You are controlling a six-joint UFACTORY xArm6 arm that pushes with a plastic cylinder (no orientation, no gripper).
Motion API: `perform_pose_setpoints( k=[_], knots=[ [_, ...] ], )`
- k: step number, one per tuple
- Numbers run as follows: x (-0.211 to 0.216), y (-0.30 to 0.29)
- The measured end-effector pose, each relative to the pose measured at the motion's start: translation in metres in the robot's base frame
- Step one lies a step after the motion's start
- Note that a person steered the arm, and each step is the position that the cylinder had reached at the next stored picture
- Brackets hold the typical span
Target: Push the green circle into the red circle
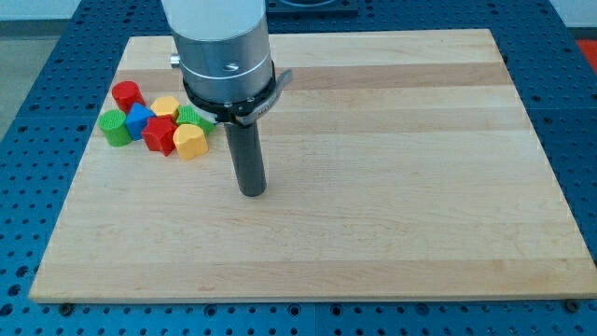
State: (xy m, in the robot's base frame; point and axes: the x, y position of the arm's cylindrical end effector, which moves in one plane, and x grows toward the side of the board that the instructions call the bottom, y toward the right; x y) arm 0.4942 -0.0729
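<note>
So there are no jaws on this rig at all, nothing opening or closing, just a straight dark rod hanging under a big grey cylinder. My tip [252,192] is sitting on the pale wooden board [392,187], and I'm using it as the landmark for everything else.

The whole bunch of small plastic blocks is lying up and toward the view's left of my tip, clear of it, not touching. Closest to my tip is a yellow heart-shaped block [189,141], sitting just up and left of it. Right beside that one, further left of my tip, a red star-ish block [159,135] is pressing against it. Above the yellow heart, a green block [193,118] is peeking out from under the grey cylinder; it's partly hidden, so I can't really tell its shape.

Going further left from my tip, a second yellow block [165,106] and a blue block [140,119] are packing in tight with the rest. The green circle block [115,128] is sitting at the far left end of the cluster, nearly the farthest thing from my tip, touching the blue one. The red circle block [126,94] is sitting just above the green circle, up at the cluster's top-left corner, very close to it.
</note>
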Motion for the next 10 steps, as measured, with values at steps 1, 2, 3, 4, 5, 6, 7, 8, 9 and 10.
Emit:
perform_pose_setpoints(
  k=[1, 2, 3, 4, 5, 6, 7, 8, 9, 10],
  knots=[
    [-0.001, 0.0],
    [-0.001, 0.0],
    [-0.001, -0.036],
    [-0.001, -0.101],
    [-0.009, -0.161],
    [-0.041, -0.188],
    [-0.093, -0.193],
    [-0.096, -0.193],
    [-0.096, -0.193],
    [-0.094, -0.2]
  ],
)
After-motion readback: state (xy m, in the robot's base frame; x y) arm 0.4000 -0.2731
